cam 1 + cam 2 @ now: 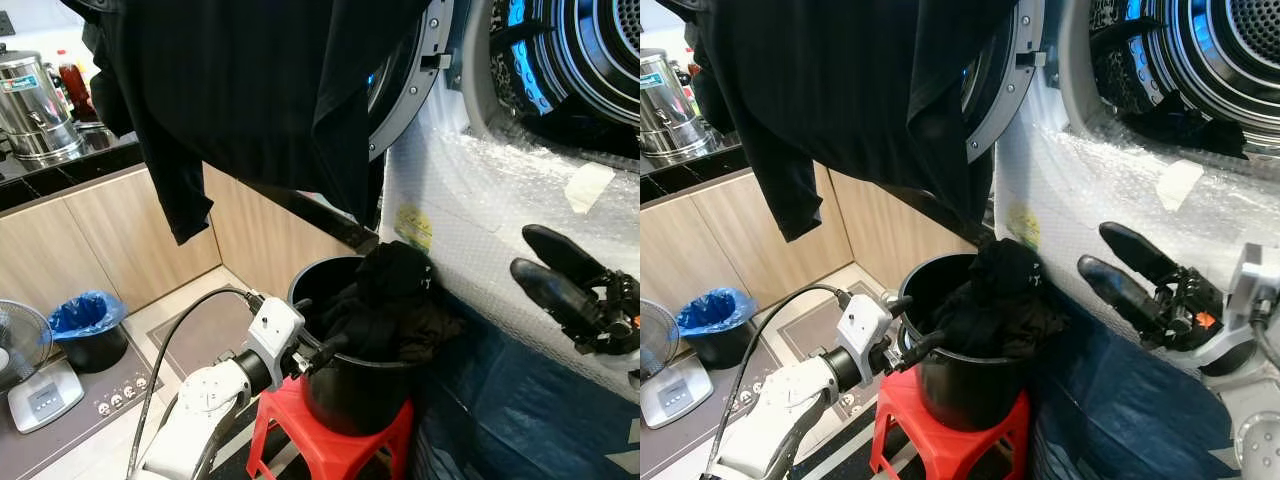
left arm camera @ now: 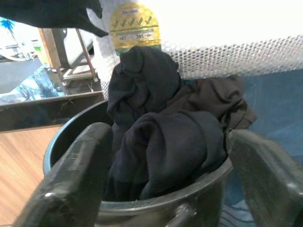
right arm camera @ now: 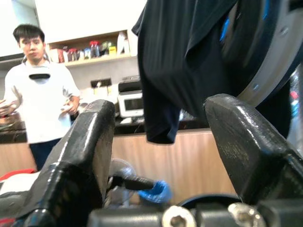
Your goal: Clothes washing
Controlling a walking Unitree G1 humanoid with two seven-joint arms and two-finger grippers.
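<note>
Loading barely begun, by the look of it. Round black plastic bucket (image 1: pixel 350 385) on a low red plastic stool (image 1: pixel 300 425), heaped above the rim with crumpled dark clothes (image 1: pixel 395 305), right beside the front of the bubble-wrapped white washing machine (image 1: pixel 480 220). One large black garment (image 1: pixel 260 90) draped over the open round machine door (image 1: pixel 410 80), sleeve hanging down above the bucket. Shiny steel drum (image 1: pixel 1220 50) open at upper right; something dark lying at its lip, too unclear to name. Still to do, judging from the full bucket: nearly all of the pile to lift into the drum, the door to shut, the cycle to start.

Left hand (image 1: pixel 318 352) reaching in low from the left on its white arm, fingers spread, one on either side of the bucket's near rim, holding nothing. Seen along the wrist camera, both black fingers (image 2: pixel 71 179) flanking the heap, the rim between them, the cloth close ahead but not yet pinched.

Right hand (image 1: pixel 1120 265) raised at the right, well clear of the bucket, close to the machine's front below the drum opening, fingers parted and empty, pointing back towards the hanging garment.

A person in a white T-shirt (image 3: pixel 35 99) standing at the far kitchen surface. On the floor to the left, a small bin with a blue liner (image 1: pixel 88 325).
</note>
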